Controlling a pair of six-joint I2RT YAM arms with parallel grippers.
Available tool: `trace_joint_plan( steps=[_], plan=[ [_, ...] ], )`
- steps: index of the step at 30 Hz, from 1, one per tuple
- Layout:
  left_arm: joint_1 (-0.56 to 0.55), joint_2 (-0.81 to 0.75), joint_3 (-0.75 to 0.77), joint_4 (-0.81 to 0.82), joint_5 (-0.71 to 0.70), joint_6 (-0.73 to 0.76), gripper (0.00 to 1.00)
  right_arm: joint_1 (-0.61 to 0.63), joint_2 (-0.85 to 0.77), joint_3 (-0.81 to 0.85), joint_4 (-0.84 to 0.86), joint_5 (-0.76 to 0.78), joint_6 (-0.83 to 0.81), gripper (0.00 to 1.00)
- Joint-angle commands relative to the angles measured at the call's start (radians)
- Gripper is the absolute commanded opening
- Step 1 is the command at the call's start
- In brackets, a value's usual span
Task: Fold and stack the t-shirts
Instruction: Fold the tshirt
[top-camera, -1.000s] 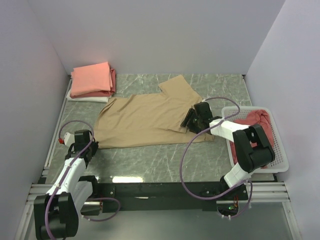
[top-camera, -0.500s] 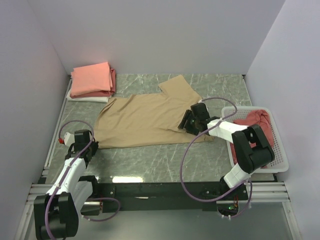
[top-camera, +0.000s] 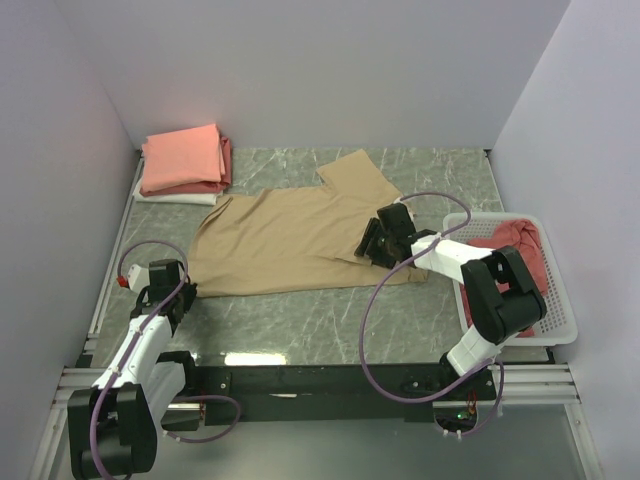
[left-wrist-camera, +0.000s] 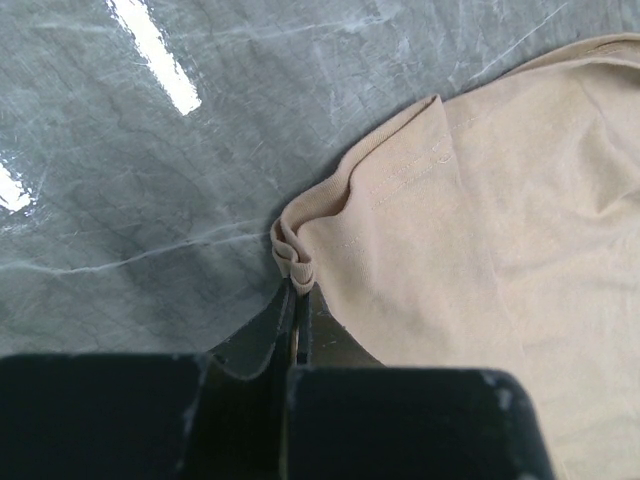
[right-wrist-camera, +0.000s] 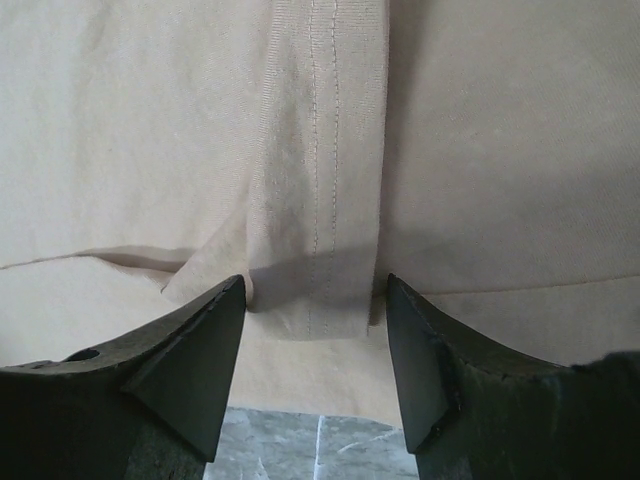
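Note:
A tan t-shirt (top-camera: 285, 240) lies spread flat across the middle of the table. My left gripper (top-camera: 187, 290) is at its near left corner, shut on a bunched bit of the hem (left-wrist-camera: 292, 262); in the left wrist view the left gripper (left-wrist-camera: 297, 292) has its jaws pressed together on the cloth. My right gripper (top-camera: 370, 247) hovers low over the shirt's right side. In the right wrist view the right gripper (right-wrist-camera: 315, 300) is open, with a folded stitched edge (right-wrist-camera: 325, 200) of the tan t-shirt lying between the fingers. Folded t-shirts (top-camera: 185, 160) are stacked at the back left, salmon-pink on top.
A white slatted basket (top-camera: 555, 325) stands at the right edge, holding a crumpled dusty red t-shirt (top-camera: 510, 245). Walls close in the table on the left, back and right. Bare marble table (top-camera: 330, 320) shows in front of the tan shirt.
My right gripper has slid a little to the left over the tan shirt, staying open. The left arm and the shirt corner it holds have not moved.

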Motion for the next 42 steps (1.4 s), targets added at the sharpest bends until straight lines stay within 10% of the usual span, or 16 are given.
trace_joint_plan(
  steps=[1, 42],
  plan=[
    [0.005, 0.007, 0.025, 0.036, 0.010, 0.015, 0.00, 0.010, -0.013, 0.028, -0.004, 0.024, -0.001, 0.65],
    [0.003, 0.001, 0.022, 0.038, 0.018, 0.021, 0.00, 0.025, 0.283, 0.528, -0.117, -0.068, 0.013, 0.63]
  ],
)
